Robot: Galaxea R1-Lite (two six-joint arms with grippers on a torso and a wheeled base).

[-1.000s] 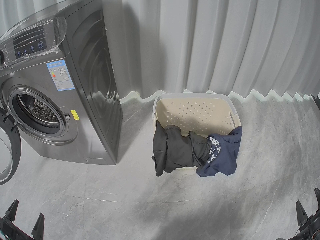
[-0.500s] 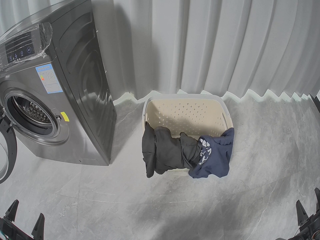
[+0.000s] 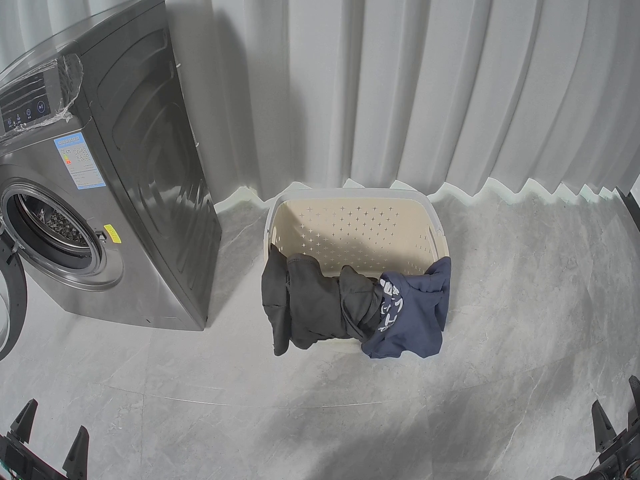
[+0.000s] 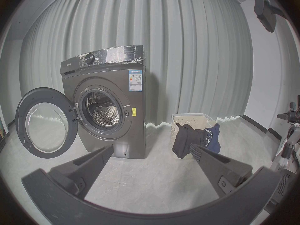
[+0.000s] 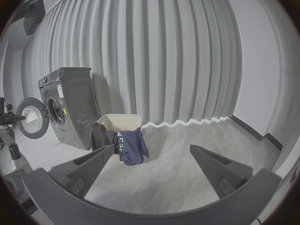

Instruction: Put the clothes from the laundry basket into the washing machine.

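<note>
Laundry basket (image 3: 352,197): cream, perforated, standing on the floor (image 3: 333,408) close in front of the curtain (image 3: 400,68). Two garments lie across its near rim. The black garment (image 3: 310,305) is draped over the near left corner and hangs down the outside wall towards the floor. The navy garment (image 3: 413,318), which has white print, is draped over the near right corner, touches the black one and also hangs outside. The basket's far inner wall shows above both.

Washing machine (image 3: 140,168): to the left of the basket, with a strip of floor between them. Its round door (image 4: 45,122) is swung fully open to the machine's left. Metal drum (image 4: 104,110) wall shows through the opening.

Left gripper (image 3: 53,425): low at the near left, fingers spread wide, holding nothing. Right gripper (image 3: 617,401): low at the near right, fingers equally wide apart, holding nothing. Both are well apart from basket and machine.

A broad stretch of open floor lies between the grippers and the basket's near rim, and more floor runs to the right of the basket up to the curtain's hem.
</note>
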